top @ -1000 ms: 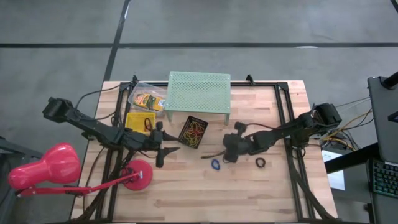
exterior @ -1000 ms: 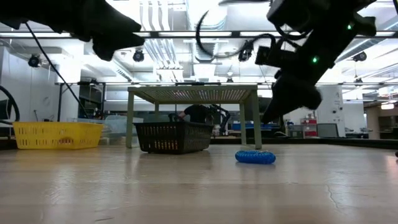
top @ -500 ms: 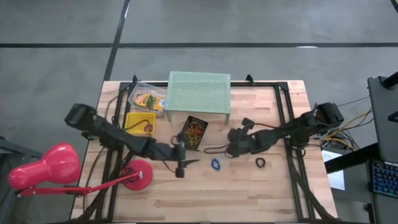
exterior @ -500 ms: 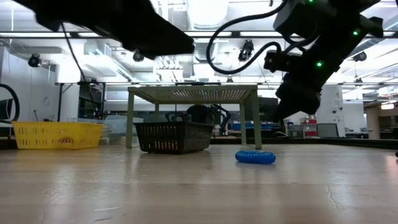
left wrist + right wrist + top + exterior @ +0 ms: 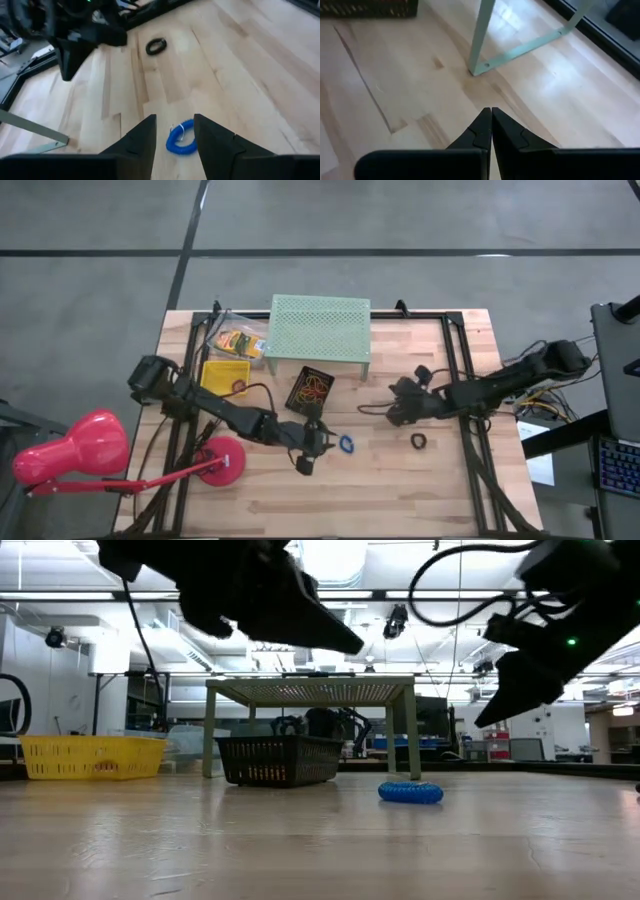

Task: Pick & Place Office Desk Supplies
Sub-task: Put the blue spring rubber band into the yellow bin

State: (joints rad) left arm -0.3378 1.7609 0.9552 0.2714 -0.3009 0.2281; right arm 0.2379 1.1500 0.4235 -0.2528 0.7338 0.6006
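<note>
The left gripper point(image 5: 322, 442) has swung in beside the blue ring point(image 5: 346, 444), fingers spread; it should straddle it squarely before pinching.

no readable text, labels, brands or numbers on anything in view

Four cameras on my rig: overhead, bench-level, two wrist-mounted.

My high view looks straight down on the pale wooden bench point(image 5: 400, 480); the low view skims its surface; my left wrist view sits close, sharing the small blue coiled ring point(image 5: 181, 141) with both.
</note>
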